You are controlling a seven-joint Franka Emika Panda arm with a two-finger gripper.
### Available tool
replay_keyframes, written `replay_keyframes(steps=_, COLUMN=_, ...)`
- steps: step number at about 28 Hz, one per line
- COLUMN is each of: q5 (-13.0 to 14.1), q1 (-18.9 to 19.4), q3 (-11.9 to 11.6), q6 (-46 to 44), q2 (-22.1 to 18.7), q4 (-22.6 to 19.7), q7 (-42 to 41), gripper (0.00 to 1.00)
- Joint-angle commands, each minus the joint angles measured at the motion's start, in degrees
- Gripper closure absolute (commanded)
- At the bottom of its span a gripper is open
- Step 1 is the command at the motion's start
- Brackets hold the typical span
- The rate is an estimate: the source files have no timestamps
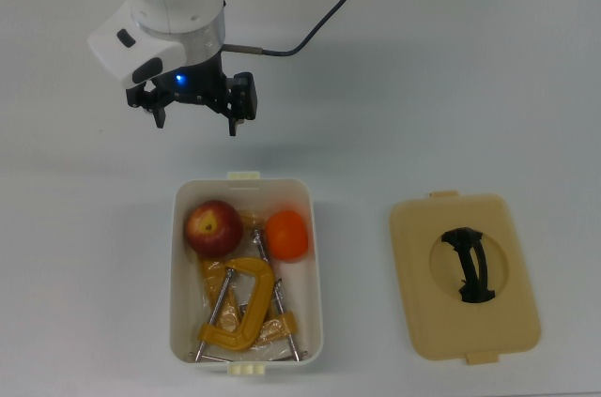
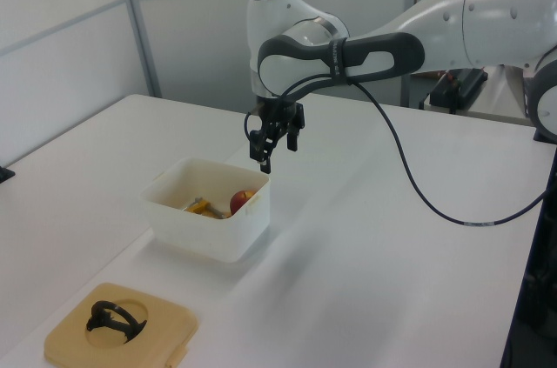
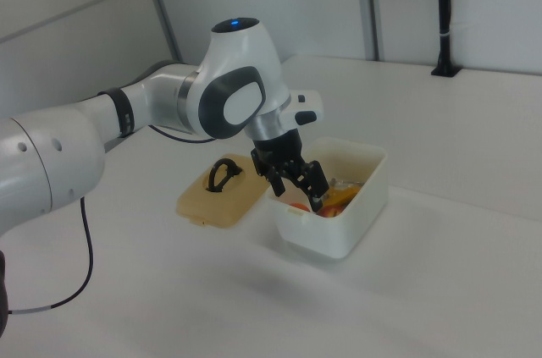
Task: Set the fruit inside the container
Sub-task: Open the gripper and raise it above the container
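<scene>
both fruits in the tub, pincer clear above the table

the pincer (image 1: 195,122) hung wide and empty over bare table, just beyond the tub's (image 1: 315,294) short end. the apple (image 1: 213,228) and the orange (image 1: 286,234) lay side by side inside the tub, beside the yellow clamps (image 1: 239,308). a risk, probably small: a low sweep could clip the tub's rim and shift it. the lid (image 1: 465,275) lay apart on the white table (image 1: 470,87); pale wall panels stood behind.

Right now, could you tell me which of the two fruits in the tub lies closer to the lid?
The orange. In the top view it sits on the tub's right side, toward the tan lid, while the red apple sits on the left.
</scene>
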Motion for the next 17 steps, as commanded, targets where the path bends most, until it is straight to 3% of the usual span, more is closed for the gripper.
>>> replay_keyframes(steps=1, q5=0.11, q1=0.32, q3=-0.25, q6=-1.19, q2=-0.75, q4=-0.69, q7=-1.38, gripper=0.0)
replay_keyframes(steps=17, q5=0.02, q1=0.32, q3=-0.25, q6=-1.1, q2=-0.13, q4=-0.69, q7=-1.64, gripper=0.0)
